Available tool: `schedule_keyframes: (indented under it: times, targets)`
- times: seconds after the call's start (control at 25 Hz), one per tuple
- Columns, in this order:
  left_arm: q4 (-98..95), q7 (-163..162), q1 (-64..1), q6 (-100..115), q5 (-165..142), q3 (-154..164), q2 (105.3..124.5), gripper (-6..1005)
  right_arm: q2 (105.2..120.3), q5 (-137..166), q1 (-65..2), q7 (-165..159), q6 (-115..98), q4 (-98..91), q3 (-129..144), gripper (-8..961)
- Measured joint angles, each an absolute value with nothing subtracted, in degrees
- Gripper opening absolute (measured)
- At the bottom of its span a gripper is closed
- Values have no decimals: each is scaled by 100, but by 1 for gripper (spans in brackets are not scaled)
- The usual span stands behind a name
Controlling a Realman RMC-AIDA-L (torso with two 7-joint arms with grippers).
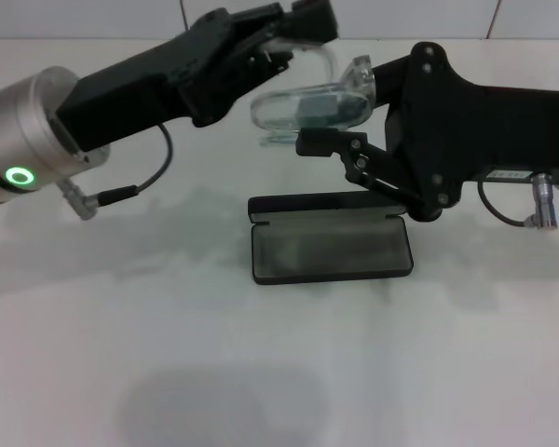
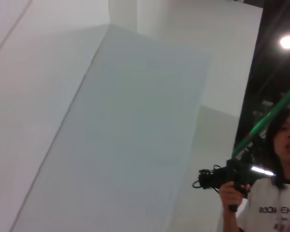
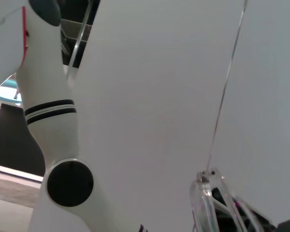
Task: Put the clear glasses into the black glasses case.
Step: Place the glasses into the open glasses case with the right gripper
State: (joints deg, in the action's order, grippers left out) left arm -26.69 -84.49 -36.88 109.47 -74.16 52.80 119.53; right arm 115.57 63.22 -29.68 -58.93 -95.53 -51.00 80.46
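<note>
The clear glasses (image 1: 309, 104) hang in the air above the table in the head view, over the back edge of the black glasses case (image 1: 331, 270). The case lies open at the table's middle, grey lining up and lid raised at the back. My right gripper (image 1: 340, 107) reaches in from the right and is shut on the curved lens. From the left, my left gripper (image 1: 284, 47) is shut on one clear arm of the glasses at their far side. A hinge of the clear glasses (image 3: 208, 198) shows in the right wrist view.
The white table (image 1: 168, 354) stretches bare in front of the case. A white tiled wall (image 1: 401, 19) runs behind it. In the left wrist view a person (image 2: 275, 193) holding a camera stands beside white panels.
</note>
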Motion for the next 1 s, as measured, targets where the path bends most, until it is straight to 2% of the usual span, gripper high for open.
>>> schedule_keyframes:
  times: [0.12, 0.32, 0.44, 0.64, 0.84, 1.0]
  targets:
    - [-2736, -8303, -3571, 10927, -7399, 5079, 11877, 87, 11540, 6337, -2941, -6063, -9522, -5138, 8035, 115]
    - [-3027, -8205, -3262, 10910, -7408, 4385, 11582, 88, 11494, 6709, -2827, -6382, -9465, -5480, 7951, 115]
    - [-3288, -8229, -3053, 10907, -7401, 3976, 11432, 88, 11509, 7412, -2689, -6946, -9345, -6079, 7750, 116]
    - [-3479, -8261, -2662, 10907, -7397, 3544, 11300, 88, 11535, 9235, -2610, -8978, -8970, -7891, 7668, 116]
    - [-3482, -8198, -2333, 10900, -7398, 3421, 11273, 88, 11496, 11301, -3367, -11981, -9647, -9420, 7548, 115]
    - [-3436, -8056, -2231, 10890, -7433, 3409, 11309, 88, 11487, 12022, -4621, -13521, -11087, -9211, 7065, 115]
